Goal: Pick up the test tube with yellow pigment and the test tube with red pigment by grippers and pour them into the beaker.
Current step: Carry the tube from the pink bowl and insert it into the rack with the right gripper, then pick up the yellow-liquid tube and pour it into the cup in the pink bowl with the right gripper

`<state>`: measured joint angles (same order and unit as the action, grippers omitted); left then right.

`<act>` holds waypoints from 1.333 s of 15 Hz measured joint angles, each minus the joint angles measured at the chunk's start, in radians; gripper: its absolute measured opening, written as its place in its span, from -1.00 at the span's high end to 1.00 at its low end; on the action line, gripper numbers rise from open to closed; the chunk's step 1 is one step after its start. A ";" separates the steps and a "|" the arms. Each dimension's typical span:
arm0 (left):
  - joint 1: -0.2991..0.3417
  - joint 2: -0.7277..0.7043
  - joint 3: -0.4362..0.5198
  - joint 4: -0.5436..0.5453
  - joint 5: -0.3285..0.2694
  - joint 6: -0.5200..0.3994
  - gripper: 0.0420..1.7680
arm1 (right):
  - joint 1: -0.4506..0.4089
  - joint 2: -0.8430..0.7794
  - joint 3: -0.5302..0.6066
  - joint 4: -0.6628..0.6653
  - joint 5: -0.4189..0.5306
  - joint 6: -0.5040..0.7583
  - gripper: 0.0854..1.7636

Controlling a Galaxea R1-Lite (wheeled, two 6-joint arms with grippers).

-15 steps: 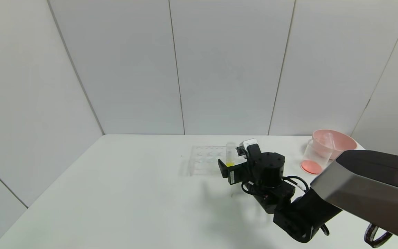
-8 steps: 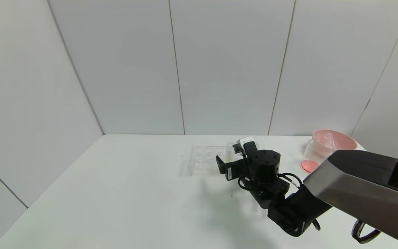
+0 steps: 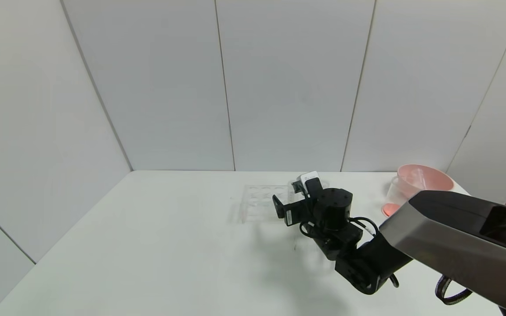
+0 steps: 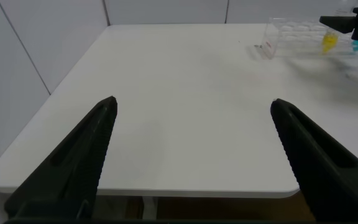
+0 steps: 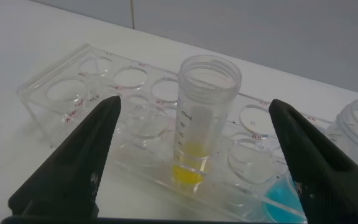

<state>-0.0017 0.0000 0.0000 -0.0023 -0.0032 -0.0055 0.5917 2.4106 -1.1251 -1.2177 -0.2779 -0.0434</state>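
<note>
The test tube with yellow pigment (image 5: 207,118) stands upright in a clear rack (image 5: 73,93), with yellow liquid in its tip. My right gripper (image 5: 194,104) is open, one finger on each side of the tube and neither touching it. In the head view the right gripper (image 3: 287,196) sits at the rack's (image 3: 259,197) right end and hides the tube. The beaker (image 3: 394,193) stands at the far right with red liquid at its base. The test tube with red pigment is out of view. My left gripper (image 4: 192,102) hangs open over the table's near edge.
A blue-tipped tube (image 5: 284,193) sits in the rack right beside the yellow one. A pink bowl (image 3: 426,176) stands just behind the beaker. The rack has several vacant holes. The right arm's grey forearm (image 3: 455,232) crosses the right foreground.
My right gripper has moved forward and a little left towards the rack. Its fingers now flank the yellow tube and hide it in the head view.
</note>
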 joint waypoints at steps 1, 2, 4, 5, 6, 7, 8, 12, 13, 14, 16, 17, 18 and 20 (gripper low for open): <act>0.000 0.000 0.000 0.000 0.000 0.000 -1.00 | -0.003 0.004 -0.005 0.000 0.000 0.000 -0.93; 0.000 0.000 0.000 0.000 0.000 0.000 -1.00 | -0.007 0.010 -0.010 0.000 -0.001 -0.002 -0.93; 0.000 0.000 0.000 0.000 0.000 0.000 -1.00 | -0.011 0.017 -0.017 -0.001 -0.009 -0.003 -0.93; 0.000 0.000 0.000 0.000 0.000 0.000 -1.00 | -0.013 0.020 -0.019 -0.001 -0.010 -0.005 -0.93; 0.000 0.000 0.000 0.000 0.000 0.000 -1.00 | -0.016 0.021 -0.020 -0.001 -0.011 -0.009 -0.93; 0.000 0.000 0.000 0.000 0.000 0.000 -1.00 | -0.017 0.022 -0.020 -0.002 -0.011 -0.010 -0.93; 0.000 0.000 0.000 0.000 0.000 0.000 -1.00 | -0.020 0.022 -0.020 -0.001 -0.013 -0.010 -0.92; 0.000 0.000 0.000 0.000 0.000 0.000 -1.00 | -0.028 0.022 -0.020 -0.009 -0.018 -0.010 -0.40; 0.000 0.000 0.000 0.000 0.000 0.000 -1.00 | -0.028 0.023 -0.019 -0.013 -0.022 -0.010 -0.23; 0.000 0.000 0.000 0.000 0.000 0.000 -1.00 | -0.025 0.023 -0.019 -0.014 -0.030 -0.011 -0.09; 0.000 0.000 0.000 0.000 0.000 0.000 -1.00 | -0.017 0.023 -0.021 -0.014 -0.042 -0.014 0.12; 0.000 0.000 0.000 0.000 0.000 0.000 -1.00 | -0.012 0.023 -0.022 -0.015 -0.041 -0.015 0.30; 0.000 0.000 0.000 0.000 0.000 0.000 -1.00 | -0.007 0.023 -0.023 -0.015 -0.043 -0.015 0.48; 0.000 0.000 0.000 0.000 0.000 0.000 -1.00 | 0.002 0.022 -0.026 -0.016 -0.044 -0.016 0.48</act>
<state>-0.0017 0.0000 0.0000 -0.0028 -0.0032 -0.0057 0.5936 2.4323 -1.1506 -1.2338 -0.3223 -0.0591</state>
